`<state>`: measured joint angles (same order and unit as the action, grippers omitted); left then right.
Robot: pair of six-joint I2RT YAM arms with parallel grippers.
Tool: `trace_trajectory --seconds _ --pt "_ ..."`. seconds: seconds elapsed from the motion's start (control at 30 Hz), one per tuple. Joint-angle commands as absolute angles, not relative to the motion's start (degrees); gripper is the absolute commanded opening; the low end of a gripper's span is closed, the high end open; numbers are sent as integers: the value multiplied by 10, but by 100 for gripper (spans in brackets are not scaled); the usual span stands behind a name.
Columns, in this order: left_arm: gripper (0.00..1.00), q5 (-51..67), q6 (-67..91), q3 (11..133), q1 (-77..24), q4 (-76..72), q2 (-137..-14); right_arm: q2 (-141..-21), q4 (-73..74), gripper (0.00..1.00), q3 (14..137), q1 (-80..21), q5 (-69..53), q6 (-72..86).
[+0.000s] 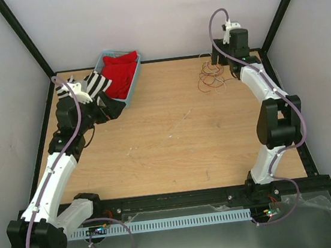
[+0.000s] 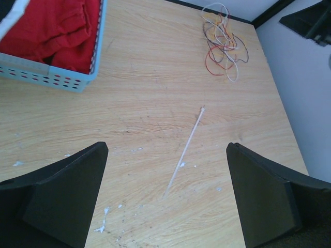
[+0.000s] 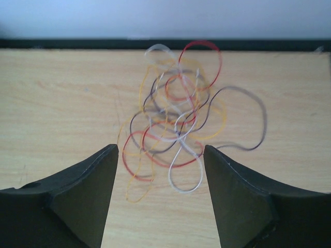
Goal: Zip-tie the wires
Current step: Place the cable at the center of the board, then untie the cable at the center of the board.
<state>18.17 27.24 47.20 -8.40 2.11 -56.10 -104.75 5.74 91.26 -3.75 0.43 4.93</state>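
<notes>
The wires (image 1: 211, 77) lie as a loose tangle of red, orange, dark and pale loops on the wooden table (image 1: 175, 153) at the far right. My right gripper (image 3: 161, 150) hovers just in front of the wires (image 3: 176, 124), open. Their nearest loops lie well below its fingertips, and nothing is clamped. In the top view the right gripper (image 1: 220, 57) sits right beside the bunch. My left gripper (image 2: 166, 145) is wide open over bare wood with nothing in it. A thin whitish zip tie (image 2: 186, 147) lies flat ahead of it, and the wires (image 2: 223, 49) are far beyond.
A light-blue perforated basket (image 1: 134, 84) holding red cloth (image 1: 122, 73) stands at the back left, next to the left gripper (image 1: 112, 106). The basket (image 2: 51, 78) fills the left wrist view's upper left corner. Black frame posts and white walls border the table.
</notes>
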Motion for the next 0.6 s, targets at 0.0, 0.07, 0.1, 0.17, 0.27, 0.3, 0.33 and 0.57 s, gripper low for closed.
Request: trace_trajectory --seconds 0.0,0.07,0.1,0.17,0.27,0.3,0.33,0.57 --pt "99 223 283 496 -85 11 -572 -1070 66 75 857 -49 -62 57" --pt "99 229 283 496 -84 11 -577 -1088 67 75 851 -67 -60 53" --pt "99 232 283 496 -85 11 -578 -1096 67 75 850 -76 -57 53" --pt "99 234 282 494 -85 11 -579 -1115 67 74 850 -90 -54 53" --pt "99 233 279 492 -85 11 -577 -1140 67 73 850 -99 -39 66" --pt "99 233 279 492 -85 11 -576 -1146 67 72 850 -99 -36 70" --pt "99 232 279 491 -85 11 -575 -1153 67 71 850 -99 -32 70" --pt "99 227 278 491 -85 11 -578 -1178 68 65 843 -104 -17 62"
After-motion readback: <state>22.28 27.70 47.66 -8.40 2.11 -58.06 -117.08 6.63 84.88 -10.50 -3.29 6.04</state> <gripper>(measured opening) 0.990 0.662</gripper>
